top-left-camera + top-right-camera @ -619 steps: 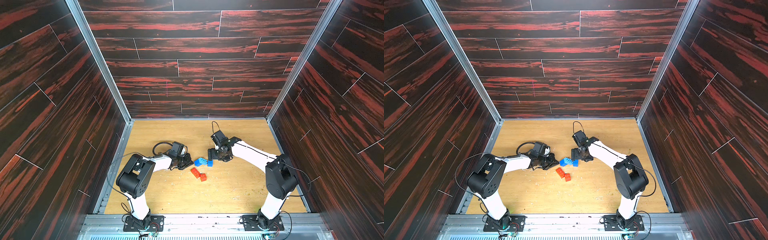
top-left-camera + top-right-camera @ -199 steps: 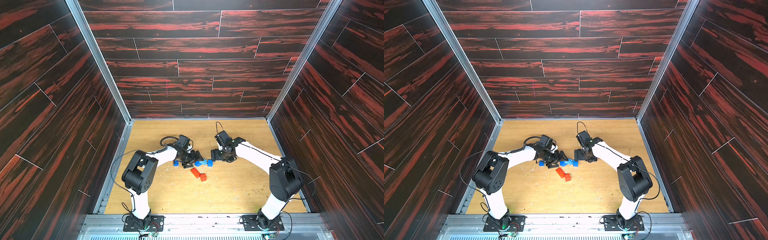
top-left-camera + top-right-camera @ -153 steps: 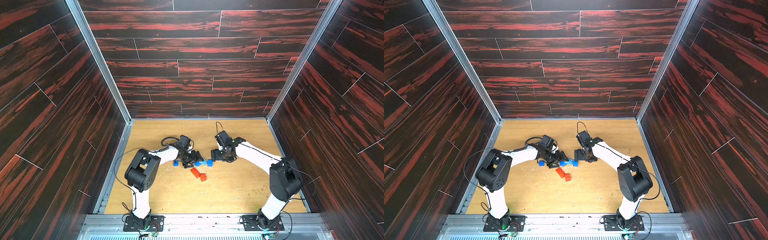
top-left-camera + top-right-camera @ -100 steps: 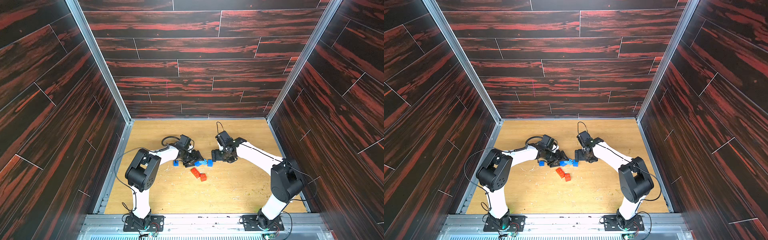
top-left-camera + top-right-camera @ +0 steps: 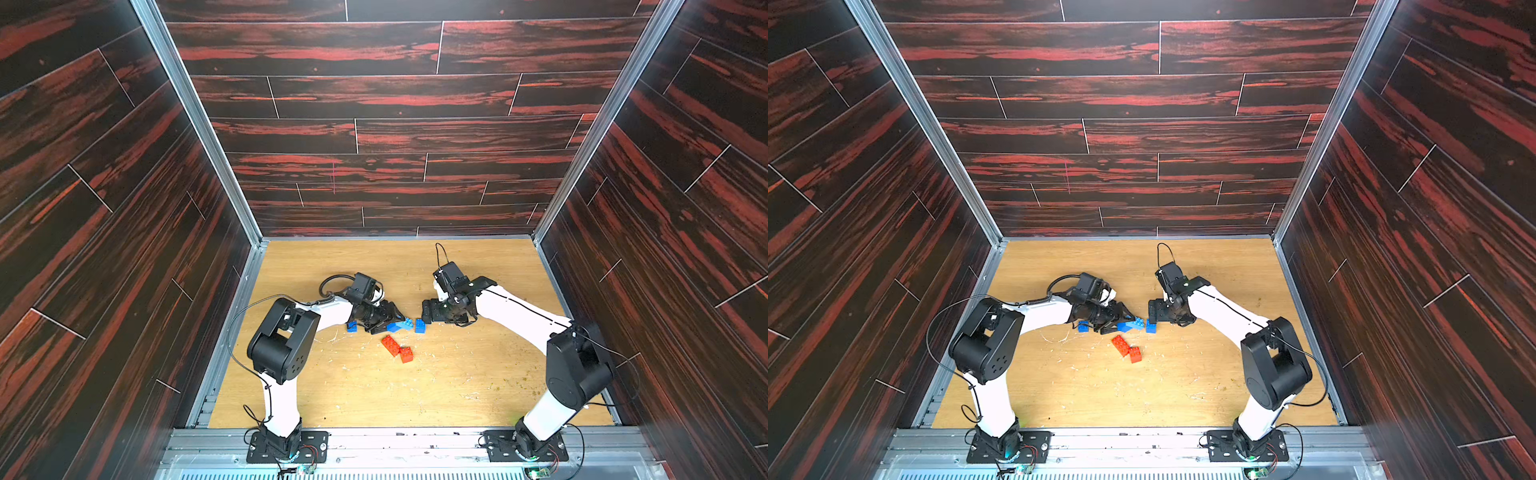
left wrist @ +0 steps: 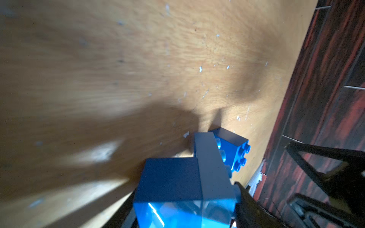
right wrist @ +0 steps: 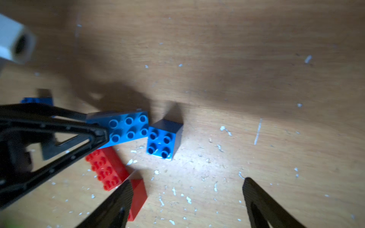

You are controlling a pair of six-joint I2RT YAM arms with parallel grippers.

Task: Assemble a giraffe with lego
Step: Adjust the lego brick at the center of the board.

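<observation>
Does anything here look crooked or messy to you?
The light blue brick looks tilted between the fingers of the left gripper, a dark blue brick stuck under one end. White flecks litter the table.

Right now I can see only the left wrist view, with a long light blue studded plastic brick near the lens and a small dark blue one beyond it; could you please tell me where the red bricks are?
Observer: A long red studded plastic brick and a small red plastic brick lie together, apparently touching, on the wooden table, on the arm-base side of your long light blue brick.
Operator: Thank you. Is there another dark blue brick that I cannot see?
Observer: Yes, a small dark blue plastic brick lies on the table behind the left gripper, beside that arm's wrist.
</observation>
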